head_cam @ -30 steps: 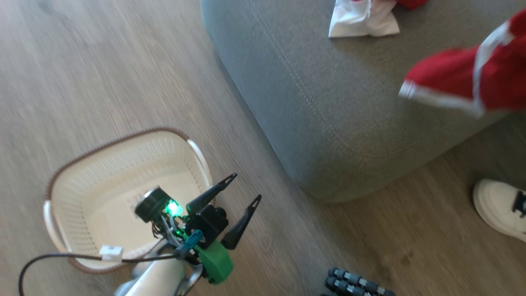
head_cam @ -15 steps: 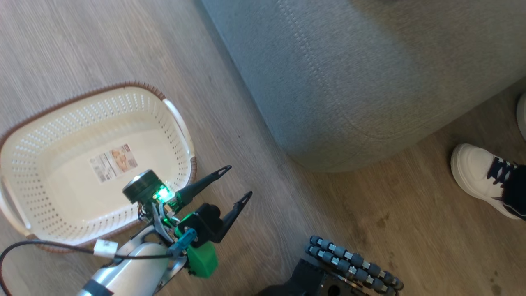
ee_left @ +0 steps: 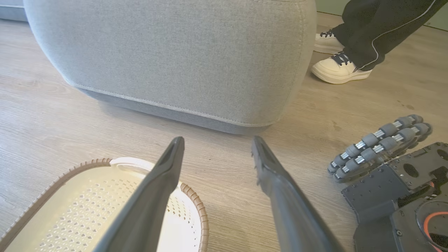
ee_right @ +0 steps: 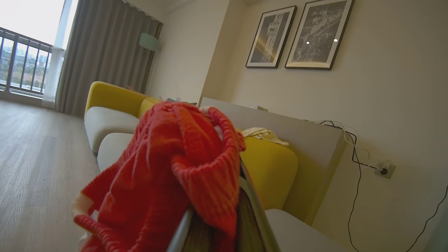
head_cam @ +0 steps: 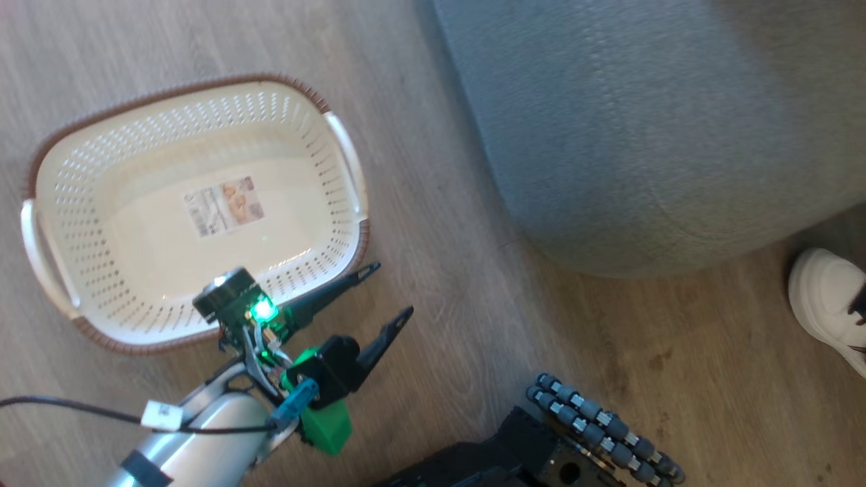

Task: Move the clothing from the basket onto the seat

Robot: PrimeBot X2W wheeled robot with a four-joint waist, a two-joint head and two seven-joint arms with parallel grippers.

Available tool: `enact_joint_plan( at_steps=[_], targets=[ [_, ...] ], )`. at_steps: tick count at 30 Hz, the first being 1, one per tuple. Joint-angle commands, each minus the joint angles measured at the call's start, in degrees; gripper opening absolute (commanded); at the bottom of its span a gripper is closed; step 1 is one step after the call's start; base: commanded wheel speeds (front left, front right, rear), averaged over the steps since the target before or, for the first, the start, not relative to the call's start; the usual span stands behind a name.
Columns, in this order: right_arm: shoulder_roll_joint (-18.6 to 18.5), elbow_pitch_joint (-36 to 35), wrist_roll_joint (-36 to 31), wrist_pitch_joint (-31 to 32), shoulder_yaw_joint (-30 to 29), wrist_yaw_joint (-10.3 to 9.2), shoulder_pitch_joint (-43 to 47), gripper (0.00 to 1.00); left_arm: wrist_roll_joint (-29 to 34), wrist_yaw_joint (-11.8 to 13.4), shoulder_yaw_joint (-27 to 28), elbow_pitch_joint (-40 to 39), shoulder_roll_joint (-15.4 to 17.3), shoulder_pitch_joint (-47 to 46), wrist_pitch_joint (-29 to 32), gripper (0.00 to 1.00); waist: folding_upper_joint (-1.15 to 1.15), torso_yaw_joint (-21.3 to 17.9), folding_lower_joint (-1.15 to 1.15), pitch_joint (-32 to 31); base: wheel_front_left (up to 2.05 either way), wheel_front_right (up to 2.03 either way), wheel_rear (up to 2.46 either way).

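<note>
Jaws of the left gripper [head_cam: 392, 289] stand wide apart with nothing between them. In the head view it sits at lower centre, its fingers pointing to the upper right, one tip over the basket's near right corner and the other over the floor [head_cam: 440, 203].

From the left wrist view the same gripper [ee_left: 217, 140] aims at the foot of the seat [ee_left: 175, 52], which spans the top of the frame. The basket's brown rim [ee_left: 196, 203] curves under the left finger at the bottom left.

Jaws of the right gripper [ee_right: 218, 210] are clamped on a red garment [ee_right: 175, 157], held up at centre frame. The cloth is bunched over the fingertips and hides them, and a fold hangs down to the lower left.

The basket [head_cam: 183, 91] lies on the floor at the upper left of the head view, the label [head_cam: 224, 206] on its bottom showing in full. The seat [head_cam: 643, 122] fills the upper right, apart from the basket with a strip of floor between.

A person's white shoe [head_cam: 825, 297] stands at the right edge, near the seat's corner. The left wrist view shows the shoe [ee_left: 337, 70] and a dark trouser leg [ee_left: 378, 28] at the upper right. A roller wheel [head_cam: 602, 426] of the robot's base sits at the bottom right of the head view.
</note>
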Motion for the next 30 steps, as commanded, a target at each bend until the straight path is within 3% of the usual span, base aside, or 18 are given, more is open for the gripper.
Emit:
enact_joint_plan(
  at_steps=[1,15,23,24,25,26,30],
  targets=[
    [-1.78,0.05,-1.73,-0.27,-0.65,-0.01,-0.96,0.00,-0.47,0.61,1.30,-2.36,0.62,-1.25,-0.30,1.00,0.00,1.94,0.00,1.94,0.00,0.00,0.00],
    [3.54,16.04,-14.35,-0.27,-4.51,-0.01,-2.89,0.00,-1.32,1.91,0.39,-2.97,1.22,-3.12,-0.31,1.00,0.00,6.02,0.00,6.14,0.00,0.00,0.00],
    [2.41,28.92,-18.74,1.71,-6.16,-0.01,-4.35,0.00,-1.87,2.58,-0.35,-2.61,1.19,-3.83,-0.31,1.00,0.00,7.27,0.00,6.74,0.00,0.00,0.00],
    [2.26,29.64,-19.20,1.59,-5.96,-0.01,-4.68,0.37,-1.90,2.66,-0.43,-2.51,1.19,-3.96,-0.31,1.00,0.00,7.31,0.00,6.76,0.00,0.00,0.00],
    [2.04,29.83,-19.51,1.25,-6.06,-0.01,-4.99,0.94,-1.94,2.76,-0.50,-2.44,1.17,-4.10,-0.31,1.00,0.00,7.32,0.00,6.78,0.00,0.00,0.00],
    [1.93,30.06,-19.40,0.98,-6.74,-0.01,-5.32,1.00,-1.99,2.85,-0.57,-2.37,1.15,-4.24,-0.31,1.00,0.00,7.32,0.00,6.73,0.00,0.00,0.00],
    [1.63,31.10,-20.39,0.35,-7.33,-0.01,-6.00,1.00,-2.30,3.17,-1.01,-2.15,0.84,-4.61,-0.31,1.00,0.00,7.18,0.00,5.74,0.00,0.00,0.00]
  ],
)
